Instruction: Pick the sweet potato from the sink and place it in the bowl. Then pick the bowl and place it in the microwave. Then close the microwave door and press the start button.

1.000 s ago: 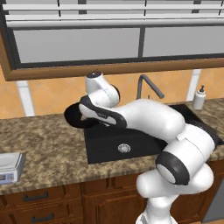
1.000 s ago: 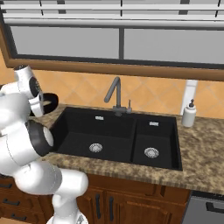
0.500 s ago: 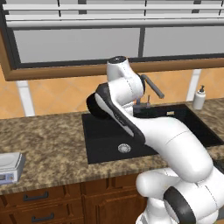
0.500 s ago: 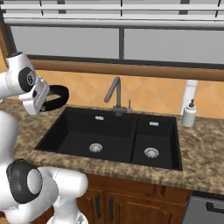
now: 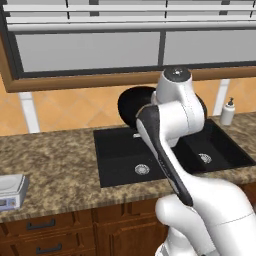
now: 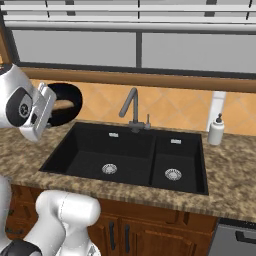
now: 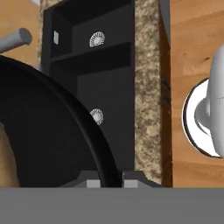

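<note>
My gripper (image 7: pixel 109 180) is shut on the rim of the glossy black bowl (image 7: pixel 48 135) and holds it in the air, tilted, above the sink's left side. The sweet potato (image 6: pixel 62 105) lies inside the bowl (image 6: pixel 65 102) as a brown-orange shape, also seen as the sweet potato (image 7: pixel 6 153) at the left edge of the hand view. In the left base view the bowl (image 5: pixel 134 105) peeks out behind my arm. The matte-black sink (image 6: pixel 125 150) lies below, with its drains and dark faucet (image 6: pixel 131 107). The microwave is out of view.
A white soap dispenser (image 6: pixel 216 130) stands at the back right of the sink (image 5: pixel 120 150). A small grey-white scale (image 5: pixel 10 190) sits on the left of the speckled counter (image 5: pixel 50 160). Window frames run above and wooden cabinets below.
The arm has swung right and upward with the bowl, from beside the sink's left edge to above the basin. The bowl now stands tilted, higher than before.
</note>
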{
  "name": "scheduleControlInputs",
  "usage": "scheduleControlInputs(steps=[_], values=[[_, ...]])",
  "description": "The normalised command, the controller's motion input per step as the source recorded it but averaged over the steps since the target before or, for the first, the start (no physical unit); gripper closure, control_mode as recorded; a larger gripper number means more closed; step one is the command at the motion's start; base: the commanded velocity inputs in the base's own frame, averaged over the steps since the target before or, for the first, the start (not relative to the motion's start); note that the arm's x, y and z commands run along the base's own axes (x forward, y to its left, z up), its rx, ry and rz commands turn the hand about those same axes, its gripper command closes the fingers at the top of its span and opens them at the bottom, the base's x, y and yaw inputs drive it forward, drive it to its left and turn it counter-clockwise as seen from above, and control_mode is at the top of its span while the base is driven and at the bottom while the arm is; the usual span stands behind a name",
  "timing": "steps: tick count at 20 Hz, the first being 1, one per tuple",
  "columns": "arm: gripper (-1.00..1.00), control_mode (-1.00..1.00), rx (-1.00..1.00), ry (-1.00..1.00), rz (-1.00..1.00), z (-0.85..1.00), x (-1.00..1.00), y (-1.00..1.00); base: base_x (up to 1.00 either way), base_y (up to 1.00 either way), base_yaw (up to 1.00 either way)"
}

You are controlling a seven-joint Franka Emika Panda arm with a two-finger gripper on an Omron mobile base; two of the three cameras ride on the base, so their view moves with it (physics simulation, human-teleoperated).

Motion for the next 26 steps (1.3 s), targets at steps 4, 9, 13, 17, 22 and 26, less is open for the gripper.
scheduleControlInputs(steps=[4,9,13,17,22,26], values=[[1.0,-1.0,0.02,-0.02,-0.06,0.57,-0.46,-0.12,0.0,0.0,0.0],[1.0,1.0,0.0,-0.12,-0.02,0.34,-0.41,0.0,-0.13,-0.03,-0.01],[1.0,1.0,0.0,0.0,0.0,0.0,0.0,0.0,-0.7,-0.8,-0.19],[1.0,1.0,0.0,0.0,0.0,0.0,0.0,0.0,-0.28,-0.55,-0.66],[1.0,1.0,0.0,0.0,0.0,0.0,0.0,0.0,0.0,0.0,-0.99],[1.0,1.0,0.0,0.0,0.0,0.0,0.0,0.0,0.0,-0.02,-0.97]])
